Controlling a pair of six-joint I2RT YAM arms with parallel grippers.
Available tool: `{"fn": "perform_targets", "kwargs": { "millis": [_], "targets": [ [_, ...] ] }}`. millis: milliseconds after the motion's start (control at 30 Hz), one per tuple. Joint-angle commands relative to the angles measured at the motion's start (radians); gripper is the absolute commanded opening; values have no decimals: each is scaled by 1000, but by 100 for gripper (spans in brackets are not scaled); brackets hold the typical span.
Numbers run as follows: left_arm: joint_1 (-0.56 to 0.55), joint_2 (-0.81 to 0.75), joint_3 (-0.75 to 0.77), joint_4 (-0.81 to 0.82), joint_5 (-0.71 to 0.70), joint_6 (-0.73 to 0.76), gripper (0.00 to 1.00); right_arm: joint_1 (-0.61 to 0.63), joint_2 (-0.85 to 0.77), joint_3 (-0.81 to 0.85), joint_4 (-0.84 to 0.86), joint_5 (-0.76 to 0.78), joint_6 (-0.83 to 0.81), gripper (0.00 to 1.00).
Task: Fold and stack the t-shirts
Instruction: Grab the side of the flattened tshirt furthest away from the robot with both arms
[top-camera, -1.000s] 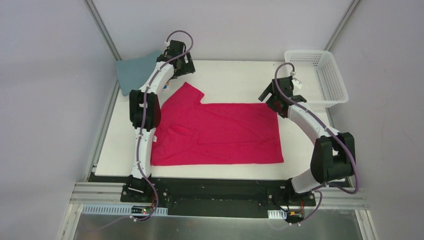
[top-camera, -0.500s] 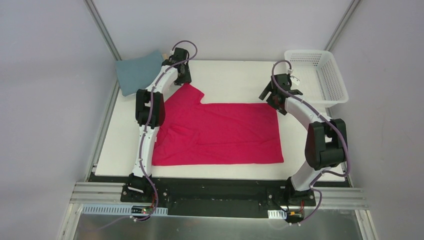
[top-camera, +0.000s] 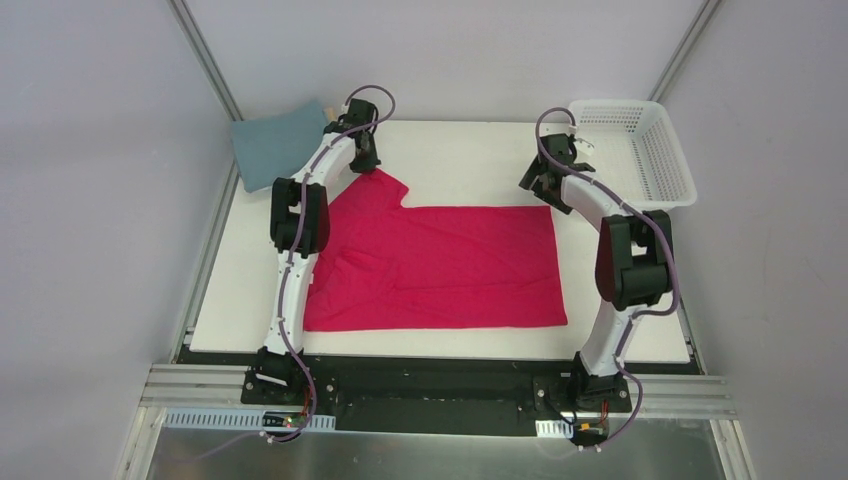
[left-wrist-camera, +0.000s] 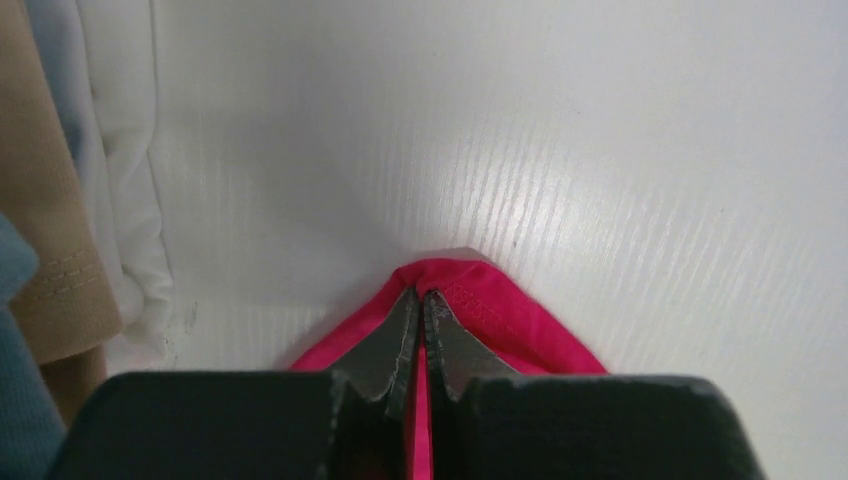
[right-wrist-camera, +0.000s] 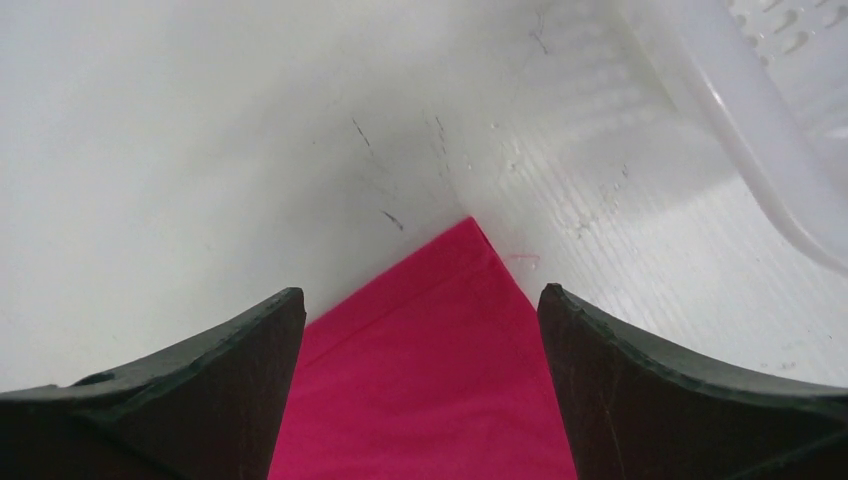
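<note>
The left fingers (left-wrist-camera: 405, 335) have just closed on the sleeve tip of the bright crimson-pink cloth t-shirt (top-camera: 440, 265) lying across the counter (top-camera: 460, 150) middle, while the right fingers (right-wrist-camera: 240, 360), spread, straddle its far right corner, so folding may begin.

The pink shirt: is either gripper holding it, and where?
The left gripper pinches the sleeve edge of the pink shirt; the right gripper, open over a corner, holds nothing.

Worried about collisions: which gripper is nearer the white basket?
Right. The right gripper hovers beside the basket; the left gripper pinches the pink t-shirt far across the table.
</note>
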Motion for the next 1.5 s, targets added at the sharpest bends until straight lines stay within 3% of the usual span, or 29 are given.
{"fn": "perform_targets", "kwargs": {
  "millis": [0, 233, 433, 900, 1367, 1467],
  "targets": [
    [-15, -117, -49, -13, 13, -12, 0, -6, 79, 95, 11, 42, -31, 87],
    [-23, -216, -161, -13, -22, -41, 0, -19, 179, 172, -55, 60, 0, 71],
    [-25, -294, -253, -6, -9, -70, 0, -22, 224, 228, -191, 62, 50, 69],
    [-31, -389, -351, 14, 17, -85, 0, -24, 261, 255, -306, 47, 91, 59],
    [-38, -529, -513, 50, 27, -101, 0, -21, 235, 273, -283, 25, 39, 12],
    [-45, -580, -575, 68, 35, -106, 0, -14, 206, 263, -273, 18, 26, 8]
  ]
}}
